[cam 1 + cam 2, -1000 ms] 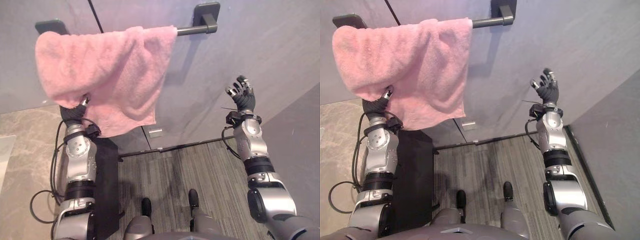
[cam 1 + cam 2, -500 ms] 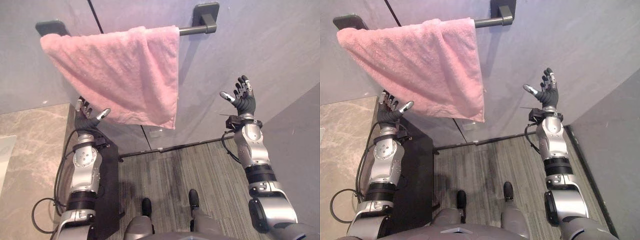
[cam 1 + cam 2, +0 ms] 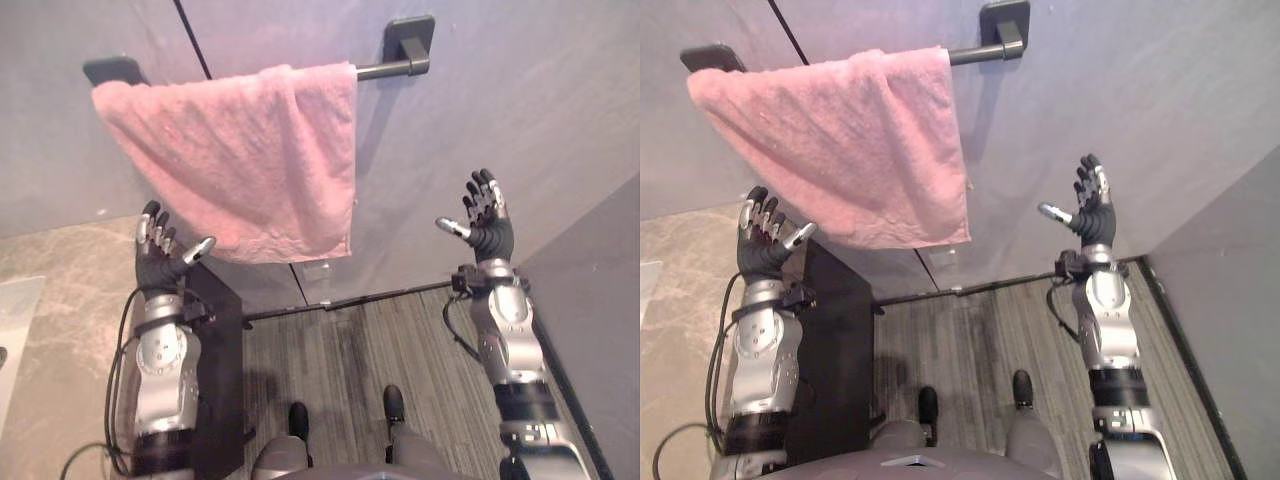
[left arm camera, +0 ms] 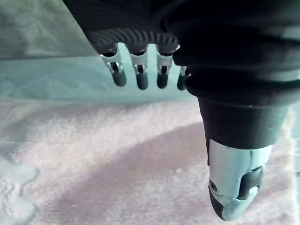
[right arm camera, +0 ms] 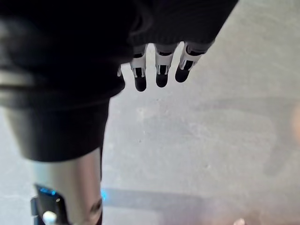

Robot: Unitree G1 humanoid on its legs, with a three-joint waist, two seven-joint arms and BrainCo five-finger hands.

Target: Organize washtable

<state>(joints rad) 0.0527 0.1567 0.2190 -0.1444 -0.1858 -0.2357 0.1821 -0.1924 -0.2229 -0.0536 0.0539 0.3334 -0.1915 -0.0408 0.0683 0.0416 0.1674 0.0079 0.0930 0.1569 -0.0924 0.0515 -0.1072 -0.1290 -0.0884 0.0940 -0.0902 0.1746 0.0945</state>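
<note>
While one pink towel [image 3: 250, 160] is hanging draped over the dark bar [image 3: 382, 69] on the grey wall [image 3: 520, 100], both robot hands are hovering below it and holding nothing. The left hand [image 3: 157, 262] is reaching up just under the towel's lower left corner, with fingers released and spread straight and the thumb pointing out. It is sitting close to the cloth but, as far as can be seen, not touching it. The right hand [image 3: 487, 224] is lifting well apart to the right, palm facing the wall, fingers likewise released and straight. The towel is covering most of the bar, its left end reaching the left bracket [image 3: 110, 70], while the right bracket [image 3: 408, 38] and a short stretch of bar are showing bare. Its left edge is running at a slant, so the cloth is hanging skewed. Judging from this, the hanging step is looking done; what is remaining is perhaps evening out the cloth, plus anything waiting on the stone surface [image 3: 50, 300] at the lower left. Counting up: one towel, one bar, two brackets, two hands, both empty
</note>
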